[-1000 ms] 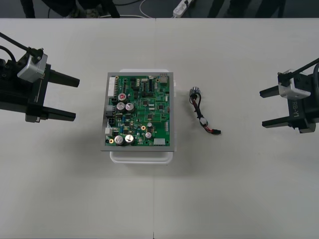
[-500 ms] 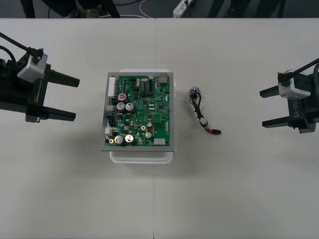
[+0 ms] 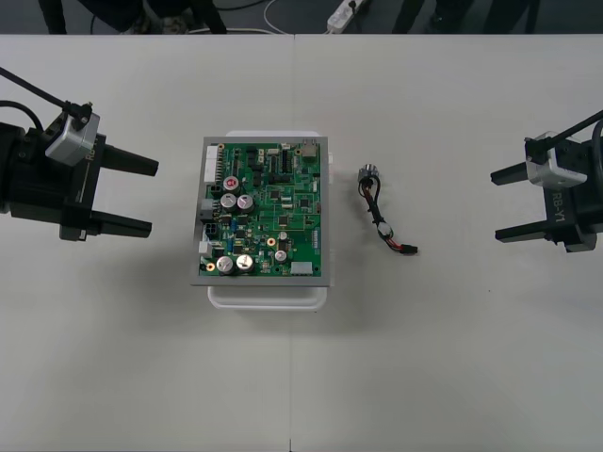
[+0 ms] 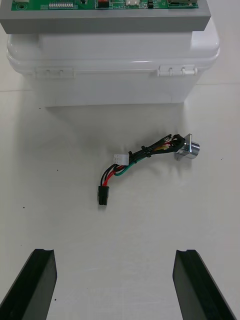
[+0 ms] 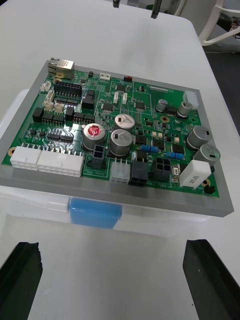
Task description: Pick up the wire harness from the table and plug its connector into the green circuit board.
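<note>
The green circuit board [image 3: 264, 209] sits on its white base [image 3: 268, 297] at the table's middle. The wire harness [image 3: 380, 221] lies loose on the table just right of the board, its metal socket [image 3: 368, 174] at the far end and its black plug [image 3: 409, 249] at the near end. My left gripper [image 3: 151, 197] is open, left of the board and facing it. My right gripper [image 3: 496, 205] is open at the right, well clear of the harness. In the right wrist view the harness [image 4: 142, 157] lies ahead of the open fingers [image 4: 35, 285], in front of the base [image 4: 112, 65]. In the left wrist view the board [image 5: 120, 130] is close ahead.
A blue latch [image 5: 95, 212] marks the base's side facing my left gripper. A white power strip [image 3: 347, 11] and cables lie on the dark floor beyond the far edge. Bare table surrounds the board and harness on all sides.
My left gripper has moved right, closer to the board, and a little nearer. The right gripper, board and harness have stayed where they were.
</note>
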